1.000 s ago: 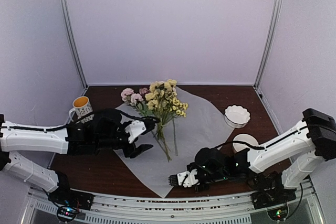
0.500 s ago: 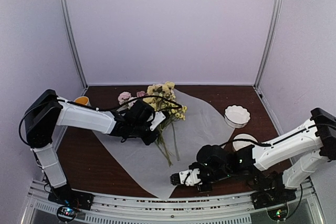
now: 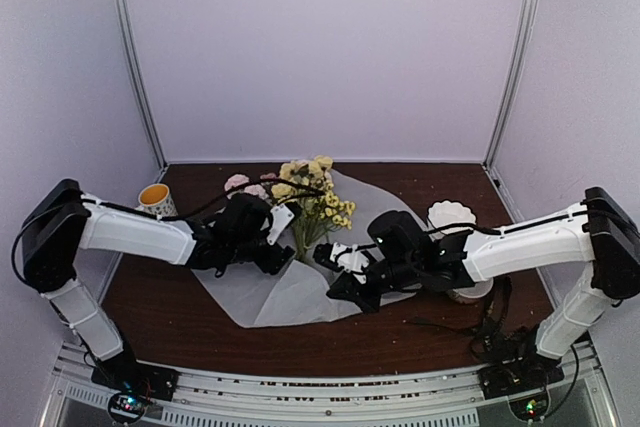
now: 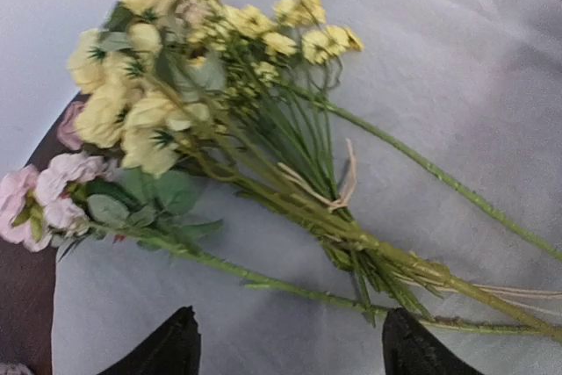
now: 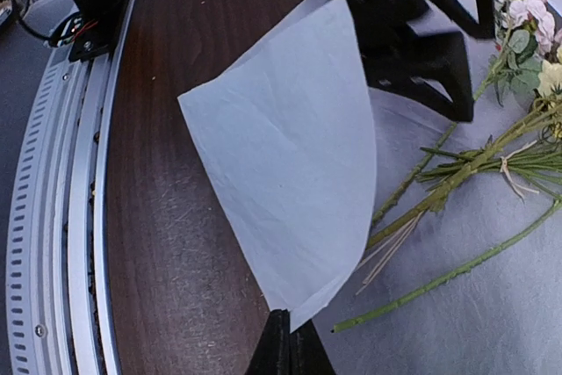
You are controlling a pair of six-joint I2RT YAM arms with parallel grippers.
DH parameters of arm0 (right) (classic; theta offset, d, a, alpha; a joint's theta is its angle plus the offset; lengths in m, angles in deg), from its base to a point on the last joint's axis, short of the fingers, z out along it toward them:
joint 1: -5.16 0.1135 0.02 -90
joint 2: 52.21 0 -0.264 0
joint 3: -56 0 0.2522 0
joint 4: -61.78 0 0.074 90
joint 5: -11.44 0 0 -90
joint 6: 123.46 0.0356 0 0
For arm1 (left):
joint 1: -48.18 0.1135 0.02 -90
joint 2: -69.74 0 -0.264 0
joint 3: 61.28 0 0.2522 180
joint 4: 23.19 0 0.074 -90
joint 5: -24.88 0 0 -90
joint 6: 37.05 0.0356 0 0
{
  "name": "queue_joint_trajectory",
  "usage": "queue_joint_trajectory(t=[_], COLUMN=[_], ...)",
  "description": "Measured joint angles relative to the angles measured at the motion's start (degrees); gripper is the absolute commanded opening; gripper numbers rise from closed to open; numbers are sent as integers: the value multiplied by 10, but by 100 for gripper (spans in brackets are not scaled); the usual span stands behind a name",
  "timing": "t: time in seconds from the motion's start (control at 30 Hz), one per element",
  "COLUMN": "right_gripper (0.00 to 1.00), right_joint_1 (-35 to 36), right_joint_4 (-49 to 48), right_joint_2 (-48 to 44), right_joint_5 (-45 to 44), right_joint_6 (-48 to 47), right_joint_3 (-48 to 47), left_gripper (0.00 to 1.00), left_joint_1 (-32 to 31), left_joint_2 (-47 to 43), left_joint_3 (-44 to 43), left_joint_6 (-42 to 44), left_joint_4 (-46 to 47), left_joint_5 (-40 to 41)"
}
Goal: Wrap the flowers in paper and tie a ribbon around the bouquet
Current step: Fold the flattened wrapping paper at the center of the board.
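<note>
Pale grey-white paper (image 3: 400,237) covers the middle of the dark table (image 3: 180,317) in the top view, with the flowers (image 3: 310,202) lying on its upper part. The left claw (image 3: 285,245) sits just left of the stems and the right claw (image 3: 332,259) meets the sheet at centre. In the left wrist view, black fingertips (image 4: 167,353) stand wide apart at the bottom edge, gripping nothing. In the right wrist view, the claw is pinched closed on a paper corner at bottom centre, the sheet folded up beside the stems.
</note>
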Motion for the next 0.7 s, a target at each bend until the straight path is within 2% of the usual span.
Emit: queue_joint_trajectory(t=[0.03, 0.2, 0.27, 0.3, 0.37, 0.5, 0.57, 0.7], right_gripper=[0, 0, 0, 0, 0, 0, 0, 0], right_joint_1=[-8, -40, -50, -53, -65, -89, -100, -115], right_joint_4=[0, 1, -1, -2, -7, -28, -39, -48], right_joint_2=[7, 34, 43, 47, 62, 93, 110, 131], right_joint_5=[4, 30, 40, 43, 50, 58, 59, 57], right_joint_6=[10, 54, 74, 83, 108, 155, 184, 240], right_joint_3=[-7, -35, -44, -48, -59, -71, -74, -74], left_gripper=[97, 98, 98, 95, 81, 66, 61, 59], left_joint_1=[0, 3, 6, 7, 7, 7, 7, 4], left_joint_2=[-29, -178, -216, -229, -249, -263, -266, -276], left_joint_3=[23, 149, 172, 174, 170, 150, 149, 150], left_joint_6=[0, 2, 3, 2, 2, -6, -13, -19], left_joint_4=[17, 142, 164, 165, 156, 96, 65, -2], left_joint_5=[12, 73, 78, 76, 56, 1, -19, -47])
